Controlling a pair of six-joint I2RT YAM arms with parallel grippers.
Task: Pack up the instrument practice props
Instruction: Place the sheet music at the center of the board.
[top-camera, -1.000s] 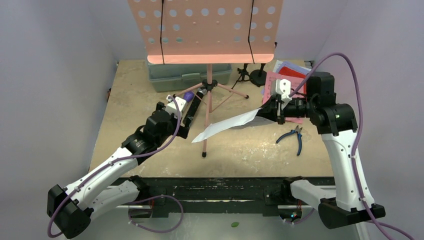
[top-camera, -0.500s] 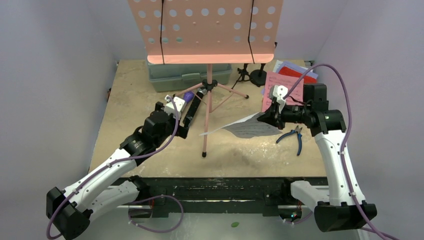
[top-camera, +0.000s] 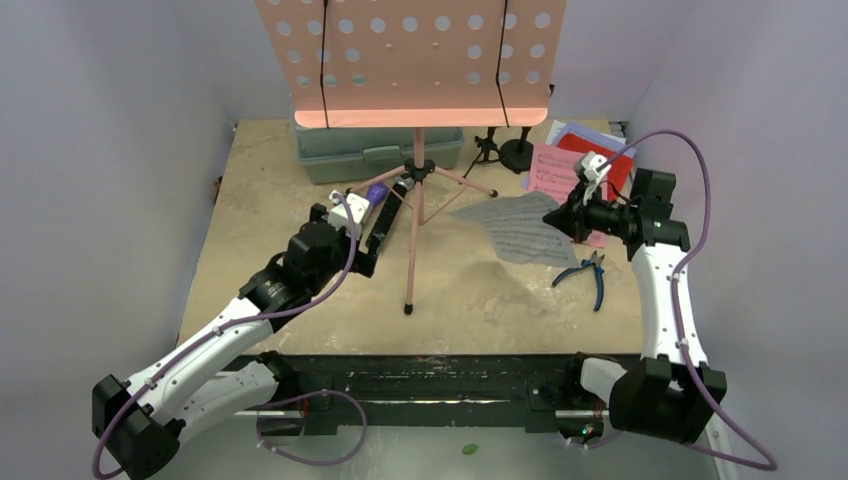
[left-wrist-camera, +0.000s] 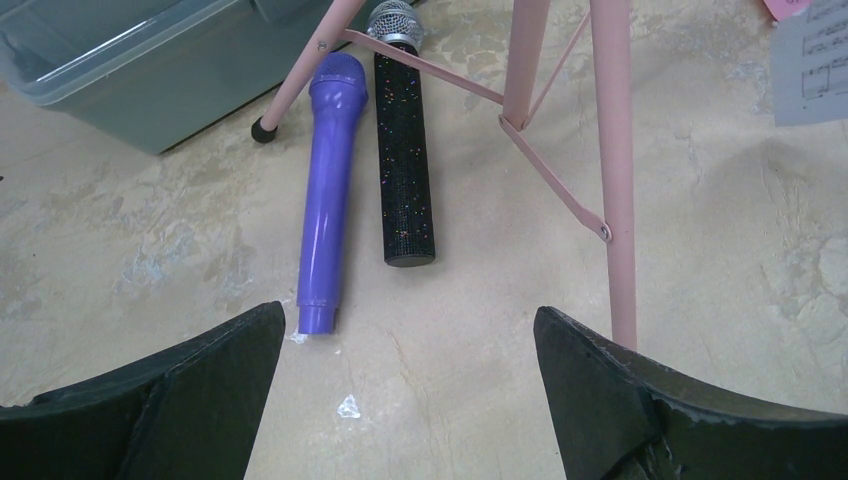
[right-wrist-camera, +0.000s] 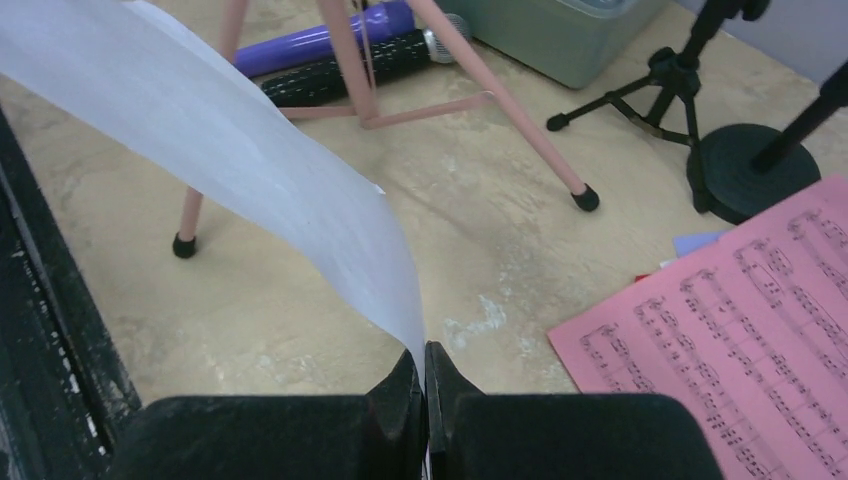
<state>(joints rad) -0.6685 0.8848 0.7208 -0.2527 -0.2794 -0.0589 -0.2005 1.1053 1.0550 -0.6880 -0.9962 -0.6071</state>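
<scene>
From above, the pink tripod (top-camera: 415, 215) of thin metal tubing is standing mid-table (top-camera: 300, 290), carrying its flat perforated tray (top-camera: 410, 60) dotted with round holes over the grey-green plastic case (top-camera: 375, 150). The right gripper (top-camera: 560, 218) is pinching one edge of a thin white sheet (top-camera: 515, 230), which is hanging in the air just right of the pole with its printed staves facing up. Behind it, pink pages (top-camera: 553, 170) and a red page (top-camera: 600, 150) are lying fanned on the table beside the black mic mounts (top-camera: 517, 150), and the blue-handled pliers (top-camera: 592, 275) are lying nearer. Half a second ago the sheet was hanging higher and nearer; now it is lying flatter and farther back, the right arm having swung back too, while the left arm is staying put. In the left wrist view, the left gripper (left-wrist-camera: 410, 390) is hovering with jaws spread wide over the smooth purple microphone (left-wrist-camera: 325, 190) and the glittery black microphone (left-wrist-camera: 403, 160) with its silver mesh head, both lying side by side between the tripod's legs. In the right wrist view, the matte black jaws are clamping tight on the sheet's corner, the paper curling up and away to the left above the mottled beige table.
</scene>
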